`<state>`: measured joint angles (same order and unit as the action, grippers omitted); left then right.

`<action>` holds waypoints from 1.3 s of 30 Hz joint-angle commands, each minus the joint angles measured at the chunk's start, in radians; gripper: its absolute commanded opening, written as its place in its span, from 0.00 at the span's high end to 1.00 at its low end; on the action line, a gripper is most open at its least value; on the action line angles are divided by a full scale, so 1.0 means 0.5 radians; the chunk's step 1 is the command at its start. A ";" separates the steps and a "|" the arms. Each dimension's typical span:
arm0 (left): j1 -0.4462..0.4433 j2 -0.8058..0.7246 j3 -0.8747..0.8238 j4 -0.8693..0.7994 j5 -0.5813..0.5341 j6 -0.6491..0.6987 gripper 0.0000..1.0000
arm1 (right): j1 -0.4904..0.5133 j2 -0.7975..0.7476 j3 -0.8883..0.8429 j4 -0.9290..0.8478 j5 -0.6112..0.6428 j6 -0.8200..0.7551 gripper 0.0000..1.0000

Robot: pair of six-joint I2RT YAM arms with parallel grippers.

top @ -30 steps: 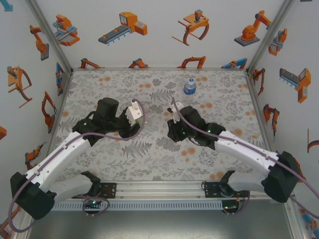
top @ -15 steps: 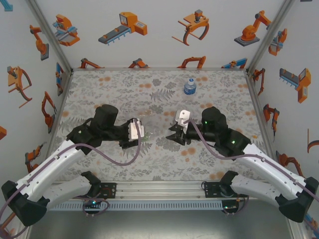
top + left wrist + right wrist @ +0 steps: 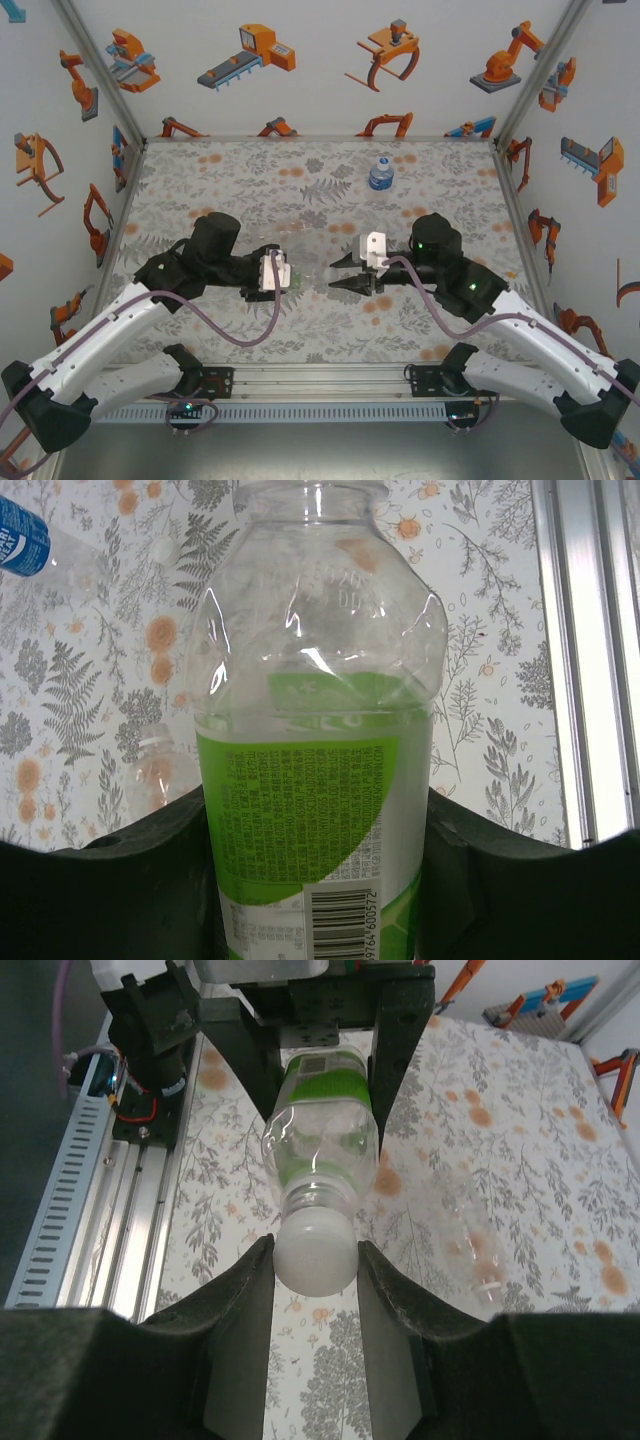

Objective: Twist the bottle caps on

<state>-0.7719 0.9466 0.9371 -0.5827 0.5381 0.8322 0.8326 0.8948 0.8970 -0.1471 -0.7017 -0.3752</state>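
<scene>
green-label bottle (image 3: pixel 320 1110) horizontal — neck toward right tool (image 3: pixel 315 1260), white cap (image 3: pixel 313 1245) pinched

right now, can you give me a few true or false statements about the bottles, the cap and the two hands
1. The left hand is shut on the green-label bottle. True.
2. The right hand holds a white cap at that bottle's mouth. True.
3. The blue-label bottle is gripped by the right hand. False: it stands on its own near the far edge of the table, apart from both hands.
4. The green-label bottle stands upright on the table. False: it is held on its side above the table, its base end in the left hand and its neck pointing at the right hand.
</scene>
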 commanded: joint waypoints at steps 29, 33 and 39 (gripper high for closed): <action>-0.045 -0.051 0.119 0.098 0.221 -0.197 0.99 | 0.067 0.055 -0.020 0.135 -0.203 -0.071 1.00; -0.047 -0.033 0.130 0.096 0.279 -0.198 0.99 | 0.093 0.052 -0.019 0.115 -0.103 -0.125 1.00; -0.048 0.030 0.177 0.046 0.316 -0.236 0.99 | 0.153 0.043 0.020 0.010 0.090 -0.311 1.00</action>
<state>-0.7864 0.9504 0.9638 -0.6209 0.6025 0.7471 0.8875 0.9070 0.8894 -0.1089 -0.7082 -0.4591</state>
